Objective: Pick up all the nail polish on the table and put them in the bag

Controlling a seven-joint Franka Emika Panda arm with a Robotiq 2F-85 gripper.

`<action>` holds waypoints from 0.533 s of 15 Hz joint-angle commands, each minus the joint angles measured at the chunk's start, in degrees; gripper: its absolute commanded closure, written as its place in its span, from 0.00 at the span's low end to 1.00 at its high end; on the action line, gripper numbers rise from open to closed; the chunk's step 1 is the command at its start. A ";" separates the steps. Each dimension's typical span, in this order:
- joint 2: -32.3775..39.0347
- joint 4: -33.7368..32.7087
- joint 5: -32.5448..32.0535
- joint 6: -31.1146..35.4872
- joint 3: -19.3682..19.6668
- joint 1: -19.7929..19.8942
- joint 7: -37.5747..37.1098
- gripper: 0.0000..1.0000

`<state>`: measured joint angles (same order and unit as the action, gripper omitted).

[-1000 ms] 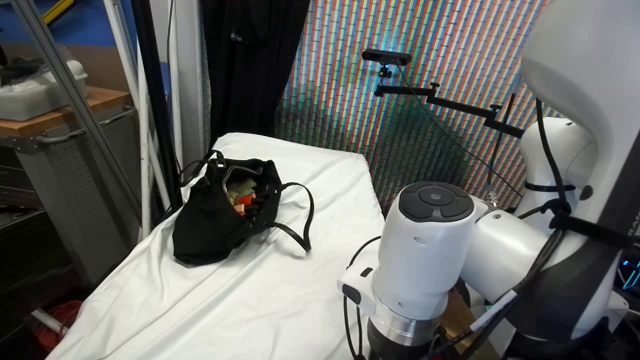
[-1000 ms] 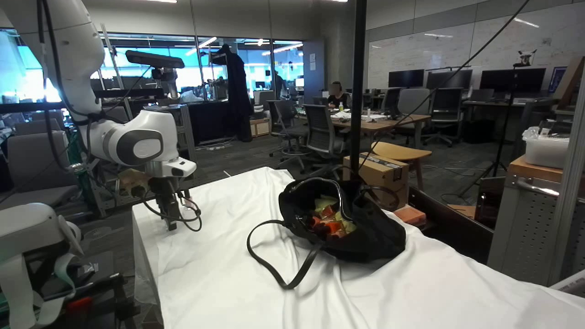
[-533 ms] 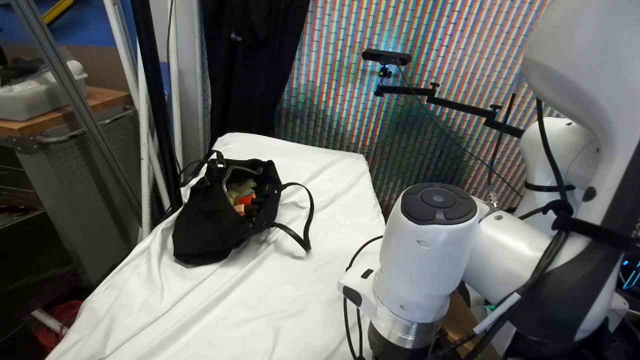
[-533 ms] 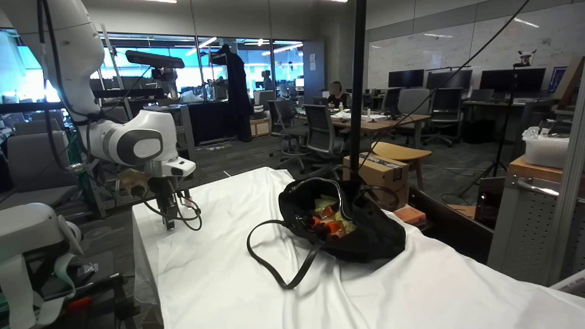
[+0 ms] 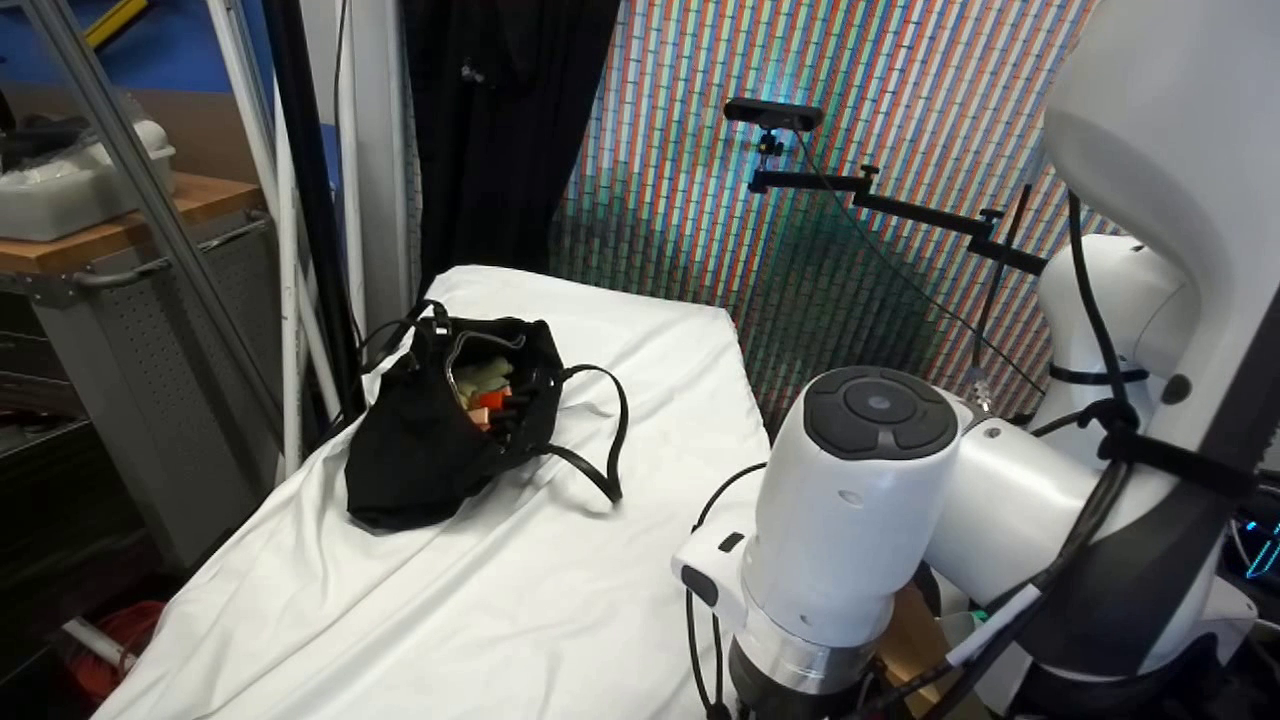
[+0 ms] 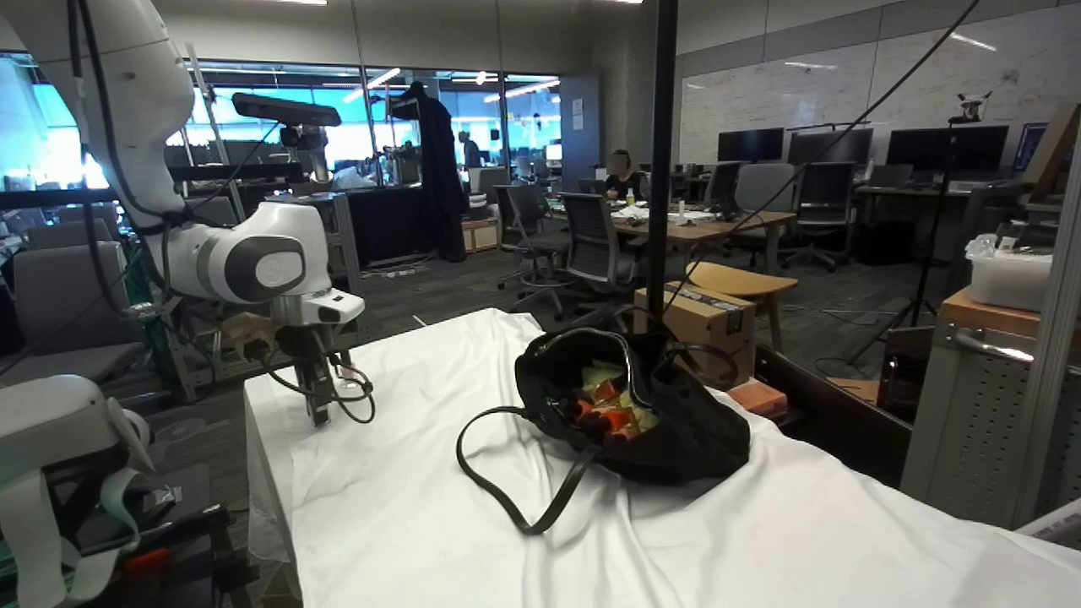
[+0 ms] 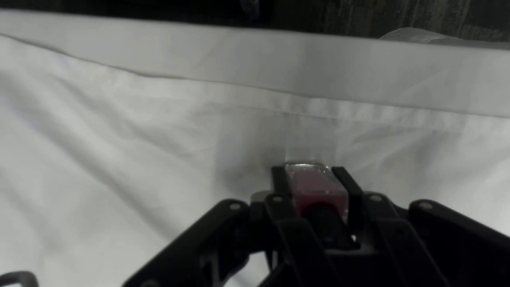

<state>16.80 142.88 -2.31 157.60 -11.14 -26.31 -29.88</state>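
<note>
In the wrist view my gripper (image 7: 310, 175) is shut on a nail polish bottle (image 7: 318, 187), a clear body with dark pinkish-red inside. Its black cap (image 7: 324, 223) points back toward the palm. In an exterior view the gripper (image 6: 317, 415) is low at the near end of the white-clothed table (image 6: 397, 473); the held bottle cannot be made out there. The slumped black bag (image 6: 692, 431) lies farther along the table, its mouth facing the arm, also seen in an exterior view as the bag (image 5: 420, 455). Inside it show orange-red nail polish bottles (image 6: 621, 420) with dark caps and a yellowish-green lining.
A thin strap handle (image 6: 490, 481) loops from the bag onto the cloth toward my gripper. Behind my hanging cable (image 6: 370, 405), a small clear-and-reddish thing (image 6: 348, 371) is partly hidden; I cannot tell what it is. The table's edge (image 7: 255, 93) runs close beyond my fingertips.
My jaws have come together on the bottle. The arm has shifted only slightly, and the bag and its contents have stayed where they were.
</note>
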 commanded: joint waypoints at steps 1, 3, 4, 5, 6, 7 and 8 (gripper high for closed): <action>-2.48 -0.38 -5.52 -2.57 4.65 -2.67 -6.71 0.84; -3.23 -0.77 -8.17 -3.19 6.21 -2.56 -10.03 0.84; -3.60 -1.28 -9.09 -3.50 6.71 -2.23 -11.51 0.84; -3.72 -1.69 -10.35 -3.48 7.37 -2.01 -13.34 0.84; -3.95 -2.28 -11.23 -3.77 7.81 -1.52 -14.70 0.84; -4.21 -2.89 -11.74 -4.21 8.07 -0.86 -15.55 0.84; -4.48 -3.59 -12.54 -4.63 8.62 -0.28 -16.41 0.84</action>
<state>14.24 141.01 -11.97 155.35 -3.83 -27.42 -42.24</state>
